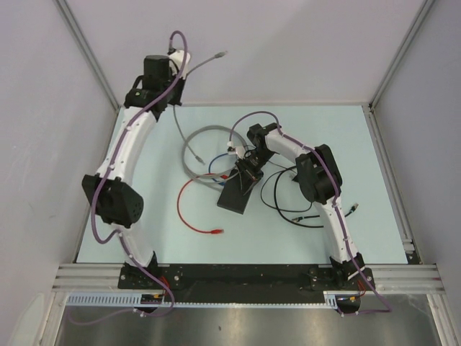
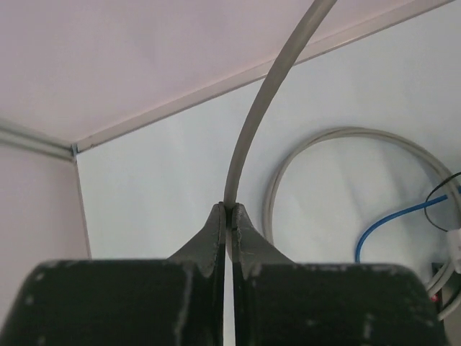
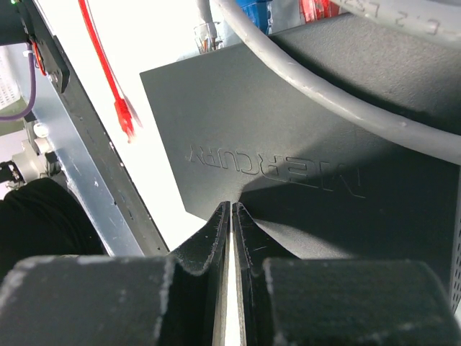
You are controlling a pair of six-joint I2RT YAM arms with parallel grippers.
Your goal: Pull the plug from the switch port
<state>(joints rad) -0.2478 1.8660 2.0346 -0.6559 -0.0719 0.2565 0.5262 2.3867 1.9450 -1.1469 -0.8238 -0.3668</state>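
Plug (image 1: 220, 54) of grey cable (image 1: 178, 135) aloft, clear of switch (image 1: 236, 198)

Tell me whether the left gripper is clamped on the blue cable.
No, the left gripper pinches the grey cable; the blue cable lies apart on the table.

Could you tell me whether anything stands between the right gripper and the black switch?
Nothing visible does. The right gripper, jaws shut, is directly over the top face of the switch. A grey cable crosses that face farther on, beyond the fingertips, not between them and the box.
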